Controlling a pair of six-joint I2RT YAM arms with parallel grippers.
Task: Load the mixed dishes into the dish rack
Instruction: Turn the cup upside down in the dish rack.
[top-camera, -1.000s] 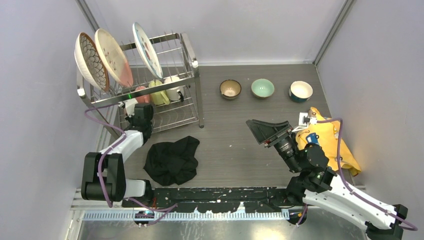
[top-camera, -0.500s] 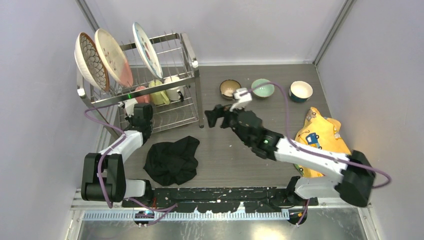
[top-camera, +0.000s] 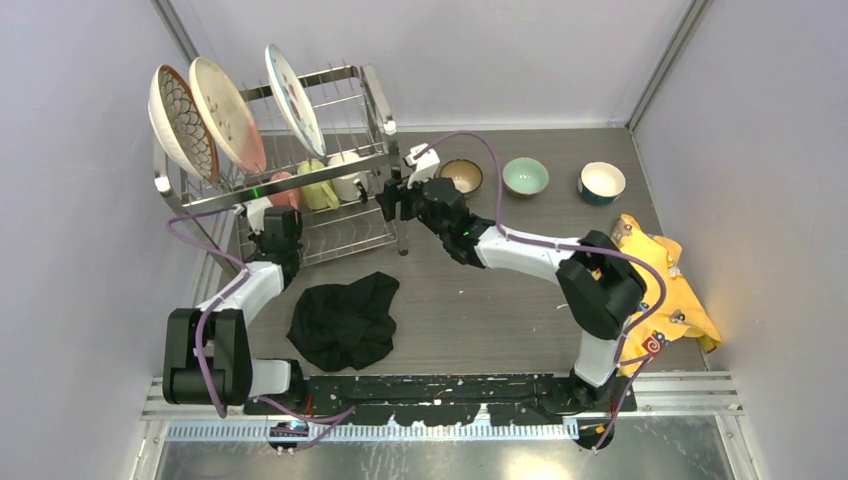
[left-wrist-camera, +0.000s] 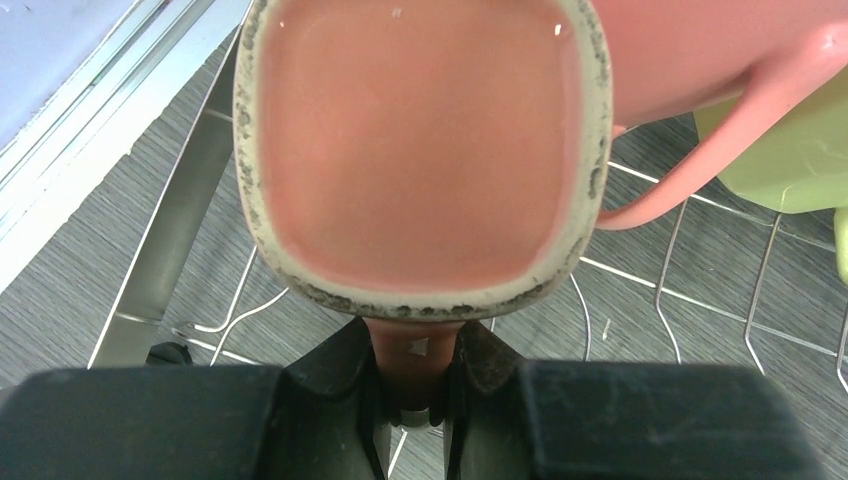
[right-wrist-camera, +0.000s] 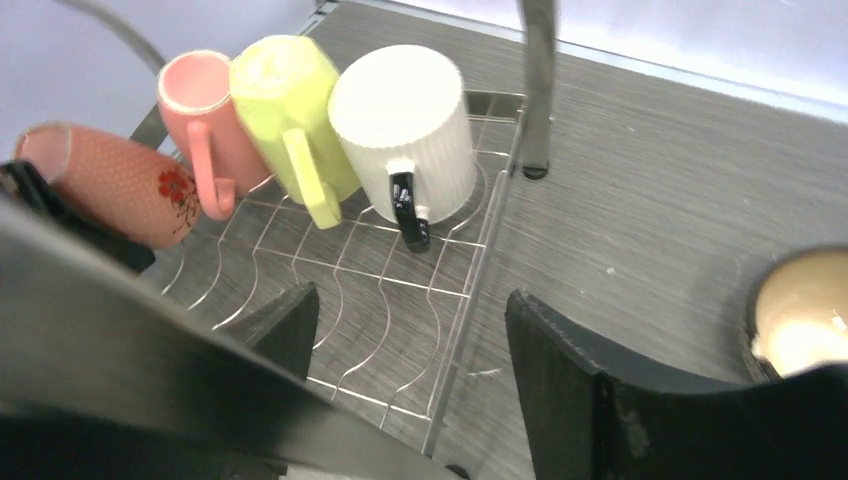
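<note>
**Dish rack** (top-camera: 375, 100): two-tier wire rack, standing at the far left corner of the table.
- Upper tier: three patterned plates on edge between the prongs, leaning left: brown-patterned plate (top-camera: 183, 122), pink-speckled plate (top-camera: 228, 115), white floral plate (top-camera: 295, 100).
- Lower tier: three mugs lying in a row, touching one another: pink mug (right-wrist-camera: 200, 110), yellow mug (right-wrist-camera: 285, 105), white ribbed mug (right-wrist-camera: 405, 125) with a black handle.
- Left end of lower tier: dotted pink cup (right-wrist-camera: 100, 185) with a red flower mark, on its side. Whether it rests on the wire cannot be told.

**Left gripper** (left-wrist-camera: 415, 350): clamped narrowly on the handle of the dotted pink cup, whose square-rounded mouth faces the wrist camera.

**Right gripper** (right-wrist-camera: 410, 350): fingers spread wide and holding nothing, at the rack's near right post, over the edge of the lower tier.

**Bowls**: in a row along the far edge, to the right of the rack and well apart from each other: brown bowl (top-camera: 461, 177), mint-green bowl (top-camera: 525, 177), blue bowl (top-camera: 601, 182). The brown bowl lies just beside the right wrist.

**Cloths**: black cloth (top-camera: 345, 320) crumpled near the near edge, in front of the rack; yellow cloth (top-camera: 660, 280) at the right edge.
</note>
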